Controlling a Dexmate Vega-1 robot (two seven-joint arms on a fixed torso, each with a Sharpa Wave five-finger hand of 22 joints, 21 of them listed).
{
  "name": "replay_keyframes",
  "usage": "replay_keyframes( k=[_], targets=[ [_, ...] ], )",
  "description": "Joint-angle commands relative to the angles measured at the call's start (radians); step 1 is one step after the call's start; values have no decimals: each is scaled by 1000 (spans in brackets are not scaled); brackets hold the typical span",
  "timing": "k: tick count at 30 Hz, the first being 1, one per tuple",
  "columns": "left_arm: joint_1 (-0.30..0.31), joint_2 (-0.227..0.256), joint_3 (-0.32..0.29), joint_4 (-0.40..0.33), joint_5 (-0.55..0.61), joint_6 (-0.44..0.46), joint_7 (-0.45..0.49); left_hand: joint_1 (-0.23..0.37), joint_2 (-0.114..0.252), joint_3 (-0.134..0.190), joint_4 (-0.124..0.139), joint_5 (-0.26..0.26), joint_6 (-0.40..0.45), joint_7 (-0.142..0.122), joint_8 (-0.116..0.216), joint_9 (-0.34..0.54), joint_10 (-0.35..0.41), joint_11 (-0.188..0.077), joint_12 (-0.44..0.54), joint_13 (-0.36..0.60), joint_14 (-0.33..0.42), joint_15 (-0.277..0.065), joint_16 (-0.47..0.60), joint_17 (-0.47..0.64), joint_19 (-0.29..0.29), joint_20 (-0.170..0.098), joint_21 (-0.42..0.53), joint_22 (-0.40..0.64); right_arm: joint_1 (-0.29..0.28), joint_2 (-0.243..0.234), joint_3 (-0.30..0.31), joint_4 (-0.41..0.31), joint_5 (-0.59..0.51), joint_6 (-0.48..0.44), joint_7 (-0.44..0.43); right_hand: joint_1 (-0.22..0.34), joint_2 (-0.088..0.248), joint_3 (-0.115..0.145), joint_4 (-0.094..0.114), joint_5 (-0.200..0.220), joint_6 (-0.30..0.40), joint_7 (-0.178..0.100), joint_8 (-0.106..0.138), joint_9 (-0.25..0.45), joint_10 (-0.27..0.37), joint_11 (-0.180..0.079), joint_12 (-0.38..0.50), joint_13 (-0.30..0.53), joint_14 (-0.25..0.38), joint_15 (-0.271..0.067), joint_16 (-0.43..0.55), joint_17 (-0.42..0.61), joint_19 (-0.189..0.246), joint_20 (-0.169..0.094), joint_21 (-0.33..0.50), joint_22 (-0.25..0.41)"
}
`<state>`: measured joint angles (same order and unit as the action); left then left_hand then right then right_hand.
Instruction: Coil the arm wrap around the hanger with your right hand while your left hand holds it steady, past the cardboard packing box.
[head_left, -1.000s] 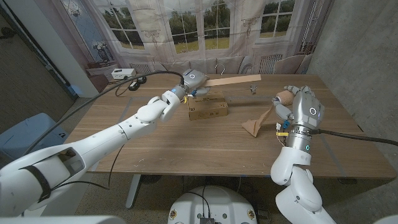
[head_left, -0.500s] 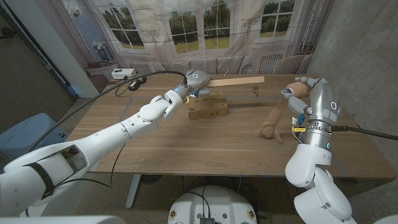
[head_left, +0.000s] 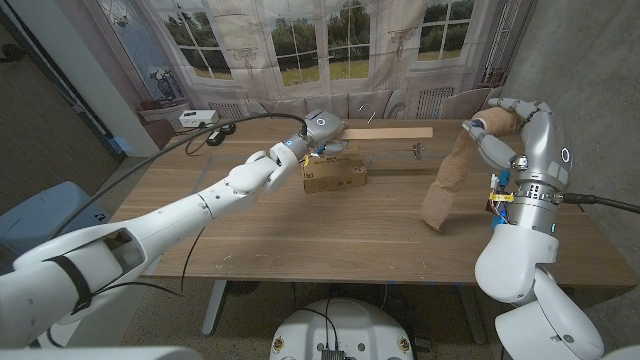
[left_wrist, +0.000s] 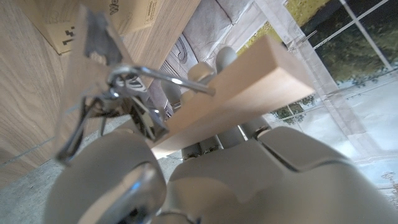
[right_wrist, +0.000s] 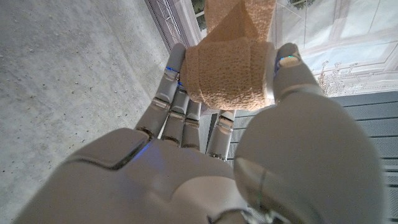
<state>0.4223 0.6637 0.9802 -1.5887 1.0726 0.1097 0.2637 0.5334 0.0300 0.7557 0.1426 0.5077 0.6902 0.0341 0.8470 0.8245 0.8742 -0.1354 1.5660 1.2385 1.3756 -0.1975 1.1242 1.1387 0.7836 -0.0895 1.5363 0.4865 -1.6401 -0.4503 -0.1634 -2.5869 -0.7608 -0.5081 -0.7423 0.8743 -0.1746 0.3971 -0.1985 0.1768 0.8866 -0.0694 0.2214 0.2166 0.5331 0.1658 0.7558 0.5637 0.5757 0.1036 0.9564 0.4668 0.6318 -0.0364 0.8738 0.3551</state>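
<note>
My left hand grips the left end of the wooden hanger, which it holds level above the table behind the cardboard packing box. A metal clip hangs below the bar near its right end. My right hand is raised at the far right and grips the tan arm wrap roll. The wrap's loose band hangs down from the roll to the table. In the right wrist view the roll sits between my fingers and thumb. The left wrist view shows the hanger bar and a metal clip close up.
A small white box and black cables lie at the table's back left. A sofa stands behind the table. A grey wall is close on the right.
My right hand has risen and moved back to the right, lifting the roll so the band hangs stretched. The hanger and my left hand have shifted slightly right.
</note>
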Motion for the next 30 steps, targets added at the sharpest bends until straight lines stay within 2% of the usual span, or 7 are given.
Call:
replay_keyframes(
  k=[1,10,20,30],
  targets=[
    [-32,-18,26,23,30,-37,6,-3,0,26,15,6,-8,15,8,1,-4,-17,8,6,9,0,7,5,-1,-52,4,3,51,-14,14,-31,-37,33,6,347,353,40,46,-2,134,130,-6,1,521,-208,23,7,487,-321,93,709,-5,-2,12,5],
    [-57,-25,48,37,55,-63,2,-4,-3,27,15,8,-7,15,13,-3,-4,-15,8,6,5,1,3,0,-2,-51,3,2,131,-15,16,-22,-65,24,51,347,353,39,49,-2,139,129,-10,2,527,-208,21,4,484,-322,99,733,-10,-3,27,4],
    [-98,-28,94,47,164,-73,11,-4,-5,28,14,9,-9,14,15,-9,-5,-15,8,6,8,0,9,6,-4,-51,3,0,220,-15,-3,0,-97,1,107,348,352,39,50,-3,140,129,-14,2,530,-210,22,4,484,-322,104,747,-15,-3,39,3],
    [-122,-37,132,78,280,-52,116,-3,-8,28,14,12,-12,10,17,-15,-7,-19,8,6,5,1,4,0,-6,-50,5,3,262,-6,-7,-3,-84,-3,136,347,351,39,50,-4,143,133,-17,2,537,-209,22,1,485,-322,110,757,-18,-5,55,0]
  ],
)
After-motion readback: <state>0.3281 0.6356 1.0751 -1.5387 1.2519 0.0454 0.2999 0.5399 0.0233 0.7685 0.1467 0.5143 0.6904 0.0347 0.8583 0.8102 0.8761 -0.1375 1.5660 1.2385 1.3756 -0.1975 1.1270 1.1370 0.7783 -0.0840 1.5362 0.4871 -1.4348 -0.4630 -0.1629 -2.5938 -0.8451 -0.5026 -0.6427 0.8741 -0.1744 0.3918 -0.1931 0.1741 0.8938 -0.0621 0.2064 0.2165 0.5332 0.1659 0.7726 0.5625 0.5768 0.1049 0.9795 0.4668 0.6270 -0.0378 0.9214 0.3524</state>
